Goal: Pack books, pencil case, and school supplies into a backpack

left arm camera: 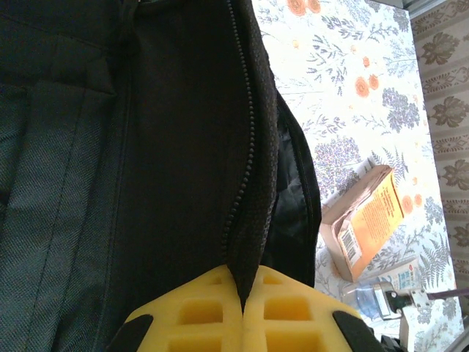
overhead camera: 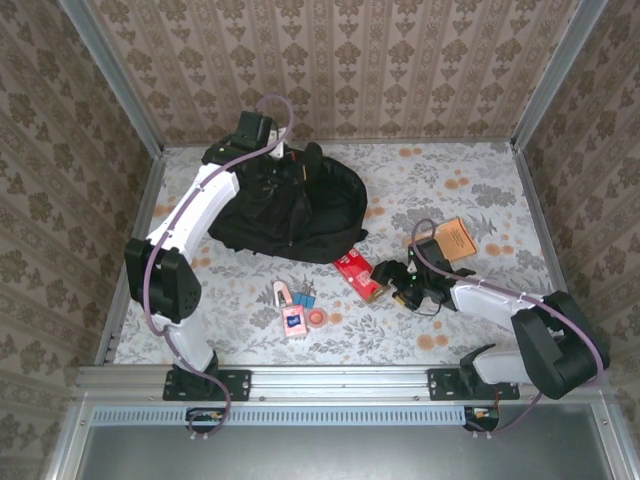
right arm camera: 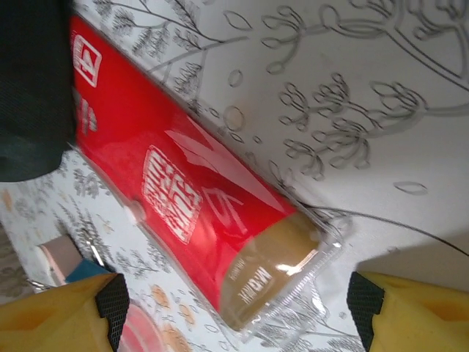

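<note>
packet [right arm camera: 176, 191], red, lying between spread jaws of right gripper [right arm camera: 236, 304]

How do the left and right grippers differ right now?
The left gripper is shut, pinching the backpack at its zip edge; the right gripper is open and holds nothing. The left works at the far side of the table, while the right hangs nearer the bases, over the red packet. Both have yellow fingers.
</note>
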`<state>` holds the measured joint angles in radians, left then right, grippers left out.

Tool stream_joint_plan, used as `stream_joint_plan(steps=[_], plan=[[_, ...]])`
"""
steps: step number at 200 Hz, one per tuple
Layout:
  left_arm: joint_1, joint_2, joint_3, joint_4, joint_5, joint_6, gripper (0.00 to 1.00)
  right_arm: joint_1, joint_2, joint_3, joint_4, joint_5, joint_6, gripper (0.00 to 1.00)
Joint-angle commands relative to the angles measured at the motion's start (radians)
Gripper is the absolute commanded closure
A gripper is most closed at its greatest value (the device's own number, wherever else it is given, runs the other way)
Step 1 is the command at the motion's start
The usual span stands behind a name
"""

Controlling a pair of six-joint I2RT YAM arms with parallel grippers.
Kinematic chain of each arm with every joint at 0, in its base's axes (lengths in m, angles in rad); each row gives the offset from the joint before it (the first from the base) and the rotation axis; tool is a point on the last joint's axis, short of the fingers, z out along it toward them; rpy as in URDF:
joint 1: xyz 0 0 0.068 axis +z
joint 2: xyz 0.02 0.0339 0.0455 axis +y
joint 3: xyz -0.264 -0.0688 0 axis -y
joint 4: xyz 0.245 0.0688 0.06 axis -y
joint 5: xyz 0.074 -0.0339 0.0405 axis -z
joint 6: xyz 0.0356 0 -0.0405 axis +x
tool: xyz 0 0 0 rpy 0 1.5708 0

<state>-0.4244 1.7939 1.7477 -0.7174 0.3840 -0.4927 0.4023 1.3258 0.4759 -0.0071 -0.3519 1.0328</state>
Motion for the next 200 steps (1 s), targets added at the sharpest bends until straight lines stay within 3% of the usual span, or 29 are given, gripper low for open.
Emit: stream_joint_plan(steps=[1,60,108,177,200], plan=[[-0.002,-0.033,-0.005,-0.009,0.001,0.023,1.00,-0.006,0.058,-0.009,0.086,-0.021,0.032,0.18],[-0.019,-0.030,-0.028,0.001,-0.006,0.022,1.00,-0.008,0.188,-0.027,0.400,-0.154,0.161,0.24],[-0.026,-0.024,-0.046,0.009,-0.013,0.022,1.00,-0.007,0.214,-0.046,0.643,-0.207,0.267,0.38],[-0.025,-0.034,-0.068,0.013,-0.019,0.025,1.00,-0.006,0.185,-0.077,0.617,-0.187,0.242,0.52],[-0.025,-0.039,-0.079,0.021,-0.015,0.021,1.00,-0.002,0.195,-0.078,0.685,-0.200,0.269,0.57]])
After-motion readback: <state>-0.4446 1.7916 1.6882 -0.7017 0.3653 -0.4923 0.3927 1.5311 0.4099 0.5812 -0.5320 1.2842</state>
